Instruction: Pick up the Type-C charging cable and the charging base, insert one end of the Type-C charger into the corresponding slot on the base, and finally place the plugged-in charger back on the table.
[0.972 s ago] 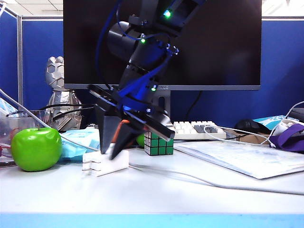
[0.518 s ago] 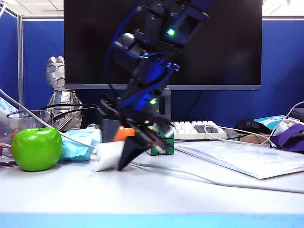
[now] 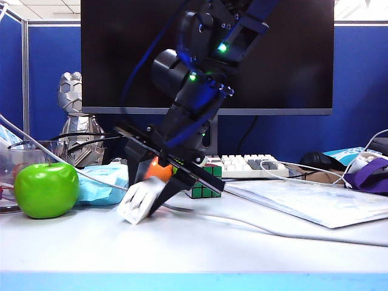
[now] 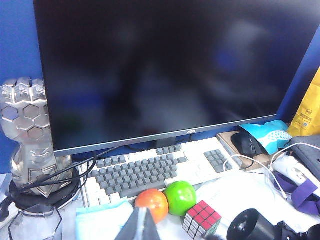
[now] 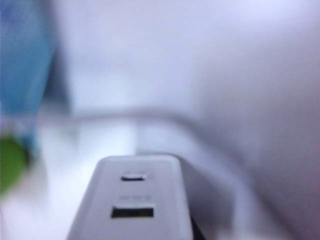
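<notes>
On the white table (image 3: 200, 254) near its front edge, the right tool (image 3: 151, 195) clamps the tilted charging base (image 3: 138, 202), one corner touching the surface, while the left tool (image 4: 140, 227) is held closed high above the table.

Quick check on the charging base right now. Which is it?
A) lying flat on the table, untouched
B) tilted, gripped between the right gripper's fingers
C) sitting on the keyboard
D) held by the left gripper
B: in the exterior view the charging base sits tilted between the fingers of the right gripper, and the right wrist view shows its port face close up; the left gripper is shut and empty.
</notes>
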